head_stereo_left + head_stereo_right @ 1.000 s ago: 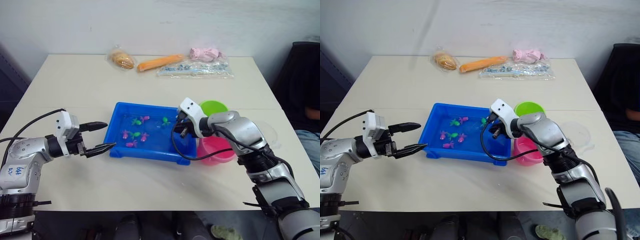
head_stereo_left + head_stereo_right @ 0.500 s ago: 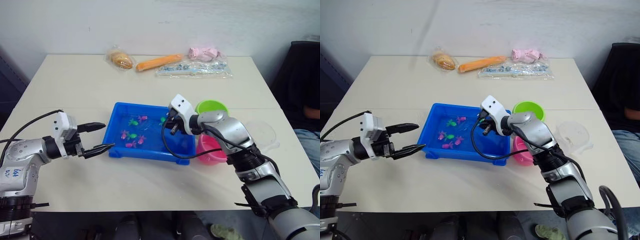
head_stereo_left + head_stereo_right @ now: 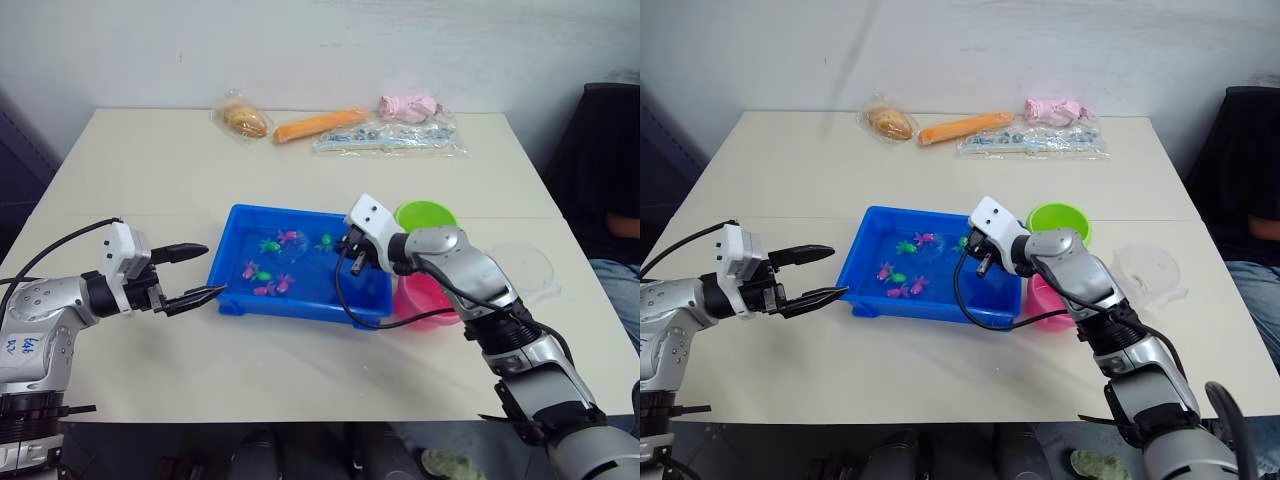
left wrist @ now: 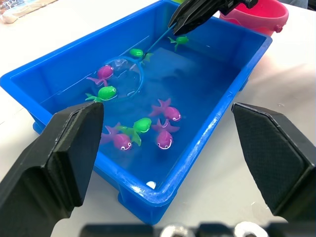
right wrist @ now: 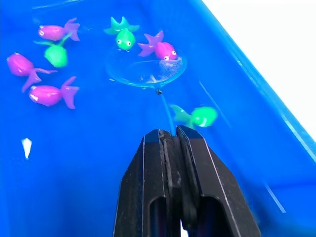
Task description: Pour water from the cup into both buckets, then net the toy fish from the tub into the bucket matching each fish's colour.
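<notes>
The blue tub [image 3: 350,300] sits mid-table holding shallow water and the toy fish [image 4: 165,111], pink ones and green ones scattered over its floor; I count about four pink and four green in my left wrist view. My right gripper [image 5: 170,134] hangs over the tub's right half with its two fingers pressed together on the thin handle of the net [image 5: 146,67], whose ring lies down in the water among the fish, with one pink fish [image 5: 160,48] at the ring's rim and a green one [image 5: 196,116] just beside the handle. Just right of the tub stand the two buckets, the green bucket [image 3: 428,214] farther and the pink bucket [image 3: 428,300] nearer, the pink one touching or almost touching the tub's wall; I cannot tell what either holds. The clear cup [image 3: 1148,272] rests on the table to the right of the buckets. My left gripper [image 3: 193,272] waits just left of the tub, fingers spread wide and empty.
</notes>
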Controlling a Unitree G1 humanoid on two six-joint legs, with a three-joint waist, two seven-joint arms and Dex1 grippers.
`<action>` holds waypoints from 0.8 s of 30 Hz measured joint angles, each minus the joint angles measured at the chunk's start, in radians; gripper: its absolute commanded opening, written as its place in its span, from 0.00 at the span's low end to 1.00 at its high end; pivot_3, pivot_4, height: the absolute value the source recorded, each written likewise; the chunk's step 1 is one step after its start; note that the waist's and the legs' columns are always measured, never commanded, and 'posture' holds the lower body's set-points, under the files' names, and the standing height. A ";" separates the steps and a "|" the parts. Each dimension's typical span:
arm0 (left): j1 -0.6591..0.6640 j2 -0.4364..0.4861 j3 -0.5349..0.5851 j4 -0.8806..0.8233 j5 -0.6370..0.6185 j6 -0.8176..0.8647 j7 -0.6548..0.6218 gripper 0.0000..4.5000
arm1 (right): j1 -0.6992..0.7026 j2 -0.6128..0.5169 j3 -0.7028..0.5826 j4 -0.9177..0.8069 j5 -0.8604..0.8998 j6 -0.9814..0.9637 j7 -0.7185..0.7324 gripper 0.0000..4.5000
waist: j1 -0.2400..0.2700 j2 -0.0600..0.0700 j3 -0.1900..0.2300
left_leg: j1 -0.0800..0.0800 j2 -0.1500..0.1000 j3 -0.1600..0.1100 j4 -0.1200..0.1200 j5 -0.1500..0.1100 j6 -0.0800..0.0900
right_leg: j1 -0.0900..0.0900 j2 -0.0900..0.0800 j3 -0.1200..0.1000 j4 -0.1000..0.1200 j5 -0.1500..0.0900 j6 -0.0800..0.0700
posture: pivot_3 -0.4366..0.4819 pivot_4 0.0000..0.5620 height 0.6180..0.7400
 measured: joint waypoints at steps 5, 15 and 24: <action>-0.001 0.000 0.000 0.001 0.000 0.000 0.001 0.99 | 0.014 -0.047 0.030 -0.001 -0.053 -0.070 0.024 0.00 | 0.000 0.000 0.000 | 0.000 0.000 0.000 0.000 0.000 0.000 | 0.000 0.000 -0.001 0.000 0.000 0.000 | 0.48 0.27 1.00; -0.001 0.000 0.000 0.001 0.000 0.000 0.002 0.99 | 0.042 -0.109 0.037 -0.018 -0.127 -0.175 0.076 0.00 | -0.001 0.000 0.000 | 0.000 0.000 0.000 0.000 0.000 0.000 | 0.000 0.000 -0.001 -0.001 0.000 0.000 | 0.48 0.27 1.00; -0.001 0.000 0.000 0.001 0.000 0.000 0.002 0.99 | 0.076 -0.161 0.020 -0.080 -0.125 -0.176 0.119 0.00 | 0.003 0.000 0.000 | 0.000 -0.001 0.000 0.000 0.000 0.000 | 0.000 -0.002 -0.002 -0.001 0.000 0.000 | 0.48 0.27 1.00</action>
